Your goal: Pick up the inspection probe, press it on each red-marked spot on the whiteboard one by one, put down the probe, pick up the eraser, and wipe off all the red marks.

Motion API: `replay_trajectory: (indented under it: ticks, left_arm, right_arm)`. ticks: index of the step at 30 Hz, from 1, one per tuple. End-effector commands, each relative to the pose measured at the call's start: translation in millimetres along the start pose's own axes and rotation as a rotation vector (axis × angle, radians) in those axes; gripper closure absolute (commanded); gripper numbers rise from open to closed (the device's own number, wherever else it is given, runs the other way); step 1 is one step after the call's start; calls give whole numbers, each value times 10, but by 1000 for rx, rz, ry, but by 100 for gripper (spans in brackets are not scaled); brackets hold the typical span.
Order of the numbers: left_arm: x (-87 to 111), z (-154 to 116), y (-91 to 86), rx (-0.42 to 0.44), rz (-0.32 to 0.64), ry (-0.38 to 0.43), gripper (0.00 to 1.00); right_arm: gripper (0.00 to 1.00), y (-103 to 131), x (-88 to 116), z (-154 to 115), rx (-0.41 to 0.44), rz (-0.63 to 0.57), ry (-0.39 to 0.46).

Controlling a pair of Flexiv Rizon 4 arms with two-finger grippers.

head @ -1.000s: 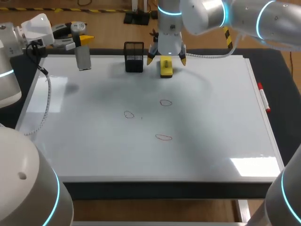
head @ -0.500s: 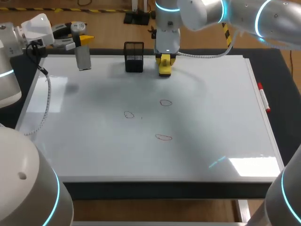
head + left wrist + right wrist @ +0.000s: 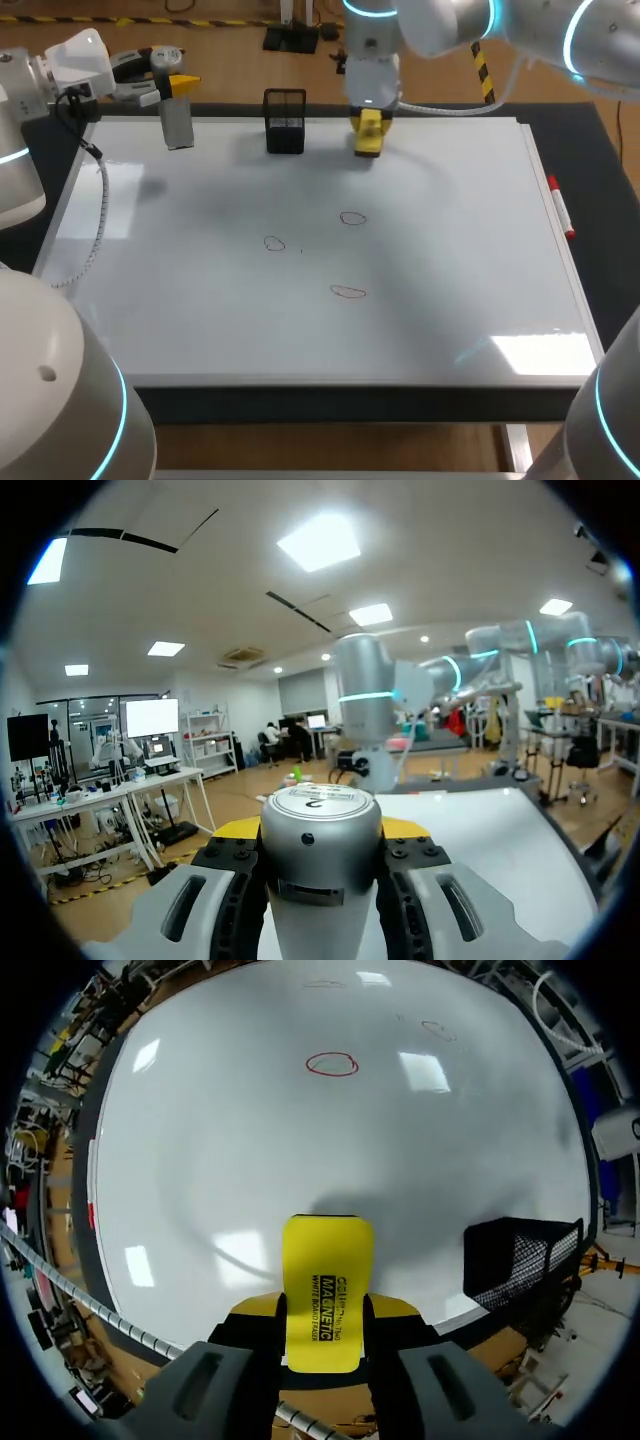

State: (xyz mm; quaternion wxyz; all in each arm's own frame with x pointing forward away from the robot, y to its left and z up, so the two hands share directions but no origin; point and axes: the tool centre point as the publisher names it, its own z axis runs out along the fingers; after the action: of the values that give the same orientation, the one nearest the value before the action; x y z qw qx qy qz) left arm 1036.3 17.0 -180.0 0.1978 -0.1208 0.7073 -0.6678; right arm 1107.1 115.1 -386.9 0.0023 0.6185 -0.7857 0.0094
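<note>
My right gripper (image 3: 370, 120) is shut on the yellow eraser (image 3: 369, 138), holding it just above the back edge of the whiteboard (image 3: 450, 250). In the right wrist view the eraser (image 3: 328, 1280) stands between the yellow fingertips of the right gripper (image 3: 325, 1322). Three red ovals are drawn mid-board: one (image 3: 352, 218), another (image 3: 274, 243), a third (image 3: 347, 292). At the back left corner my left gripper (image 3: 172, 88) is shut on the silver inspection probe (image 3: 177, 122), which hangs upright. The left wrist view shows the probe (image 3: 320, 860) clamped in the left gripper (image 3: 320, 830).
A black mesh basket (image 3: 285, 122) stands on the board's back edge, left of the eraser. A red marker (image 3: 560, 208) lies along the right edge of the board.
My right gripper closed on the eraser, then lifted it and carried it a little to the right. The left arm with the probe has stayed where it was.
</note>
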Motion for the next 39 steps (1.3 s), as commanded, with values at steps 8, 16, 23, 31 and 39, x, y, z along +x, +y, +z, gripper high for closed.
replay_trajectory:
  ticks: [8, 16, 23, 31, 39]
  left_arm:
    - [4, -3, -9, 1, 1, -2, 100]
    - [4, -3, -9, 1, 1, -2, 100]
    - [4, -3, -9, 1, 1, -2, 100]
    - [4, -3, -9, 1, 1, -2, 100]
    - [4, -3, -9, 1, 1, -2, 100]
  right_arm:
    - [100, 99, 790, -156, 31, 278, -33]
    - [100, 149, 1241, -141, 32, 413, -46]
    - [100, 205, 1618, -95, 12, 510, -36]
    - [100, 314, 1882, 17, -21, 577, -26]
    - [100, 386, 1936, 23, -34, 587, -27]
